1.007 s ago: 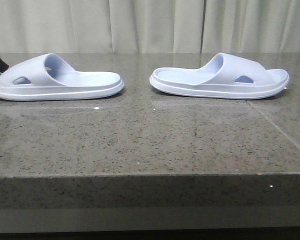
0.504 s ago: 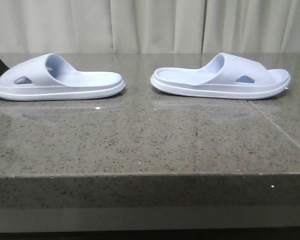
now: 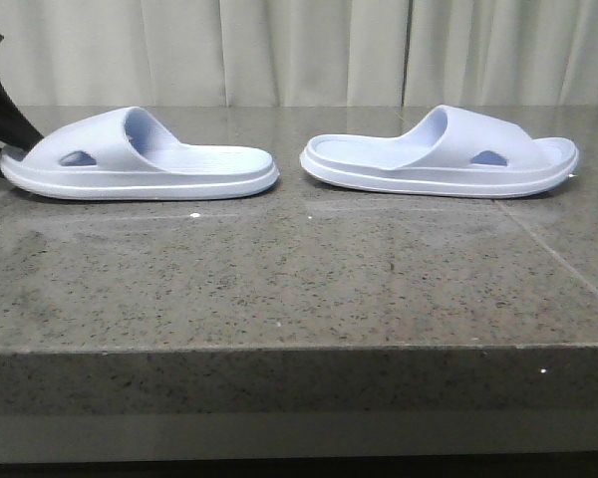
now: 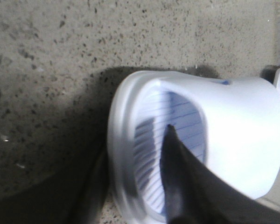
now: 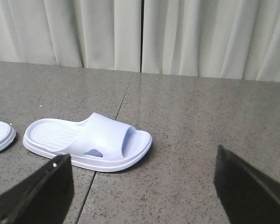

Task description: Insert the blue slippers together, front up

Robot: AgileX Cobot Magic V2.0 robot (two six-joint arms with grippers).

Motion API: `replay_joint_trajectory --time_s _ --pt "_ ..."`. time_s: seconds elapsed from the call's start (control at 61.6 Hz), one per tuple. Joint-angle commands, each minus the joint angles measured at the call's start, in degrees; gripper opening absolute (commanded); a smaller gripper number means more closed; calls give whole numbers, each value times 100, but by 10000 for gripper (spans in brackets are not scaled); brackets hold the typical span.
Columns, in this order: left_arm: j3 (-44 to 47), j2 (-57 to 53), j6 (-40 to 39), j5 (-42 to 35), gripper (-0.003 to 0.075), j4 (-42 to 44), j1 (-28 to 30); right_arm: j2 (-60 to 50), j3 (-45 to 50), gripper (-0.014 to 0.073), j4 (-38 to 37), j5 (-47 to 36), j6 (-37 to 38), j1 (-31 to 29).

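Sliding toward 3 o'clock since a moment ago, the left slipper (image 3: 140,159) nearly meets the right slipper (image 3: 441,154) on my speckled granite counter (image 3: 299,269) before pale curtains (image 3: 309,50). Both are lavender-blue foam. My left gripper (image 4: 135,154) grips its toe rim; my right gripper (image 5: 140,186) hangs spread.

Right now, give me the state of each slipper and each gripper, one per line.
Left slipper: flat on its sole, toe gripped by the left gripper, one finger inside the toe opening.
Right slipper: flat on its sole, untouched, heel facing the left slipper's heel.
Right gripper: open, empty, away from the right slipper.
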Motion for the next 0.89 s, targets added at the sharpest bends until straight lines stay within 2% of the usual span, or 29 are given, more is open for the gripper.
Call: replay_joint_trajectory --time_s 0.0,0.065,0.146,0.666,0.877 --pt "33 -147 -71 460 134 36 -70 95 -193 633 -57 -427 -17 -15" --pt "33 -147 -71 460 47 0 -70 95 -193 633 -57 -427 -17 -15" --pt "33 -147 -71 460 -18 -154 -70 95 -193 633 -57 -420 -17 -15" --pt "22 -878 -279 460 -19 -1468 227 95 -193 633 -57 -389 -17 -15" --pt "22 -1296 -465 460 -19 -1589 265 95 -193 633 -57 -389 -17 -15"
